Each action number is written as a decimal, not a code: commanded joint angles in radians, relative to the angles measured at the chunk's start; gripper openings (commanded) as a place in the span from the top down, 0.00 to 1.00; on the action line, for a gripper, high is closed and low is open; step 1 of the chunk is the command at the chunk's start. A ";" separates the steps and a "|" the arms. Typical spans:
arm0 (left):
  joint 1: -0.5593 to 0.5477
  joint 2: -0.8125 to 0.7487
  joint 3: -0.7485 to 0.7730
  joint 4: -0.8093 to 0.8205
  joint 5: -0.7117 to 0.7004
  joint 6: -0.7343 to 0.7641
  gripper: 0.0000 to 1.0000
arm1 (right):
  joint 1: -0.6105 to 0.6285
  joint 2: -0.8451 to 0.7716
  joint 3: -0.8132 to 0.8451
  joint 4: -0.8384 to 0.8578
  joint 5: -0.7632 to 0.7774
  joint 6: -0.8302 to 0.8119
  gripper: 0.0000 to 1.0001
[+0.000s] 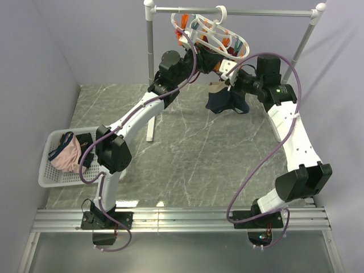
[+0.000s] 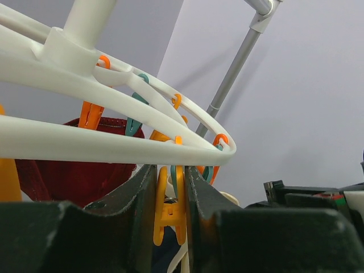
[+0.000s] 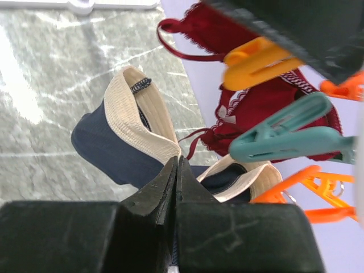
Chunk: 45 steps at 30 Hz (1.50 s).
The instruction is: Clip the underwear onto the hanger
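Clamping the underwear (image 3: pixel 108 151) by its ribbed beige band, your right gripper (image 3: pixel 176 169) sits beside a lacy maroon garment (image 3: pixel 256 105) while your left gripper (image 2: pixel 170 176) squeezes a yellow clip (image 2: pixel 169 219) under the white hanger (image 2: pixel 114 145).

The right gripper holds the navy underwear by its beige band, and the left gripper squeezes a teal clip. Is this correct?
Only the colour is wrong: in the left wrist view the left gripper squeezes a yellow-orange clip, not a teal one.
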 commanded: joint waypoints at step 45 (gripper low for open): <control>0.007 0.034 0.042 -0.036 0.035 0.017 1.00 | -0.073 -0.119 -0.093 0.334 0.004 0.269 1.00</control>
